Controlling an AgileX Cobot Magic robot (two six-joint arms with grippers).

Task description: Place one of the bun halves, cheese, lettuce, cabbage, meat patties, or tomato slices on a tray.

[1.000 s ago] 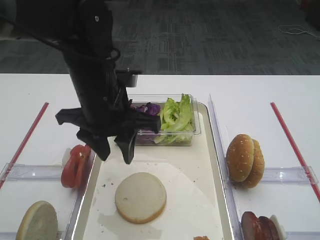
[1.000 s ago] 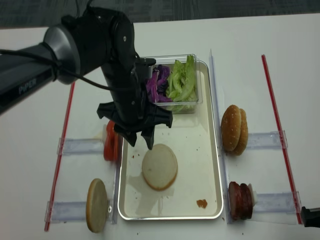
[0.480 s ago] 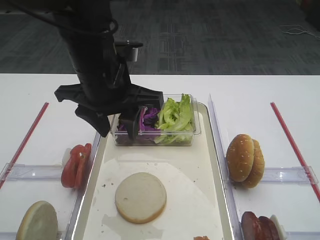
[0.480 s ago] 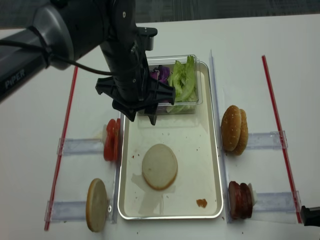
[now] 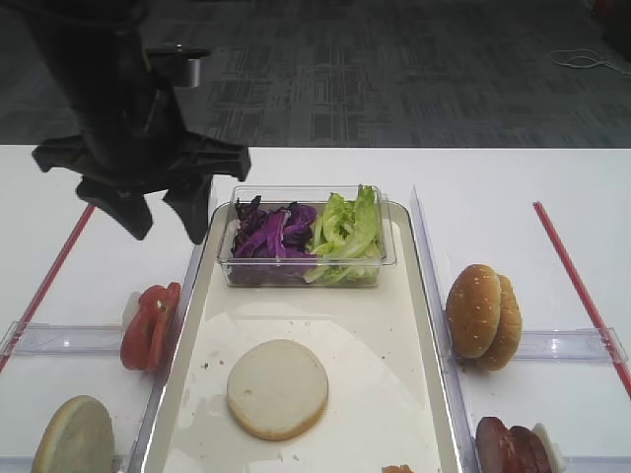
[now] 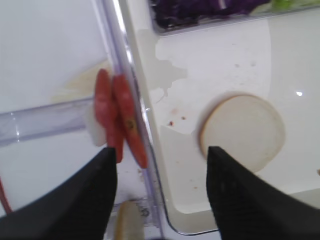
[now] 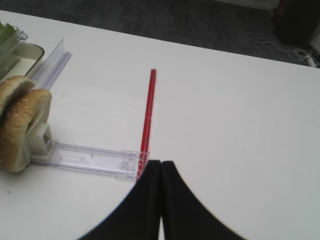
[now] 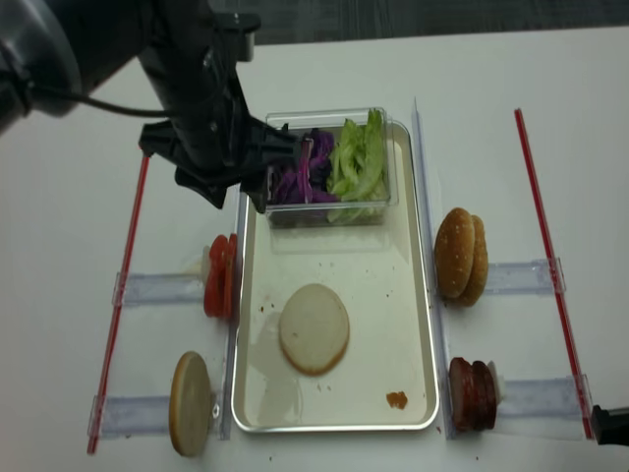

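Pale and flat, one of your bun halves (image 8: 314,328) lies cut face up on the tray (image 8: 406,295), towards its near end. At the tray's far end a clear box (image 8: 385,202) holds the cabbage (image 8: 300,167) and lettuce (image 8: 356,157). Your left gripper (image 5: 163,212) hangs over the tray's far-left edge, jaws apart, carrying nothing. Tomato slices (image 8: 219,274) stand left of the tray. Your right gripper (image 7: 160,170) has its fingers slightly apart, empty.
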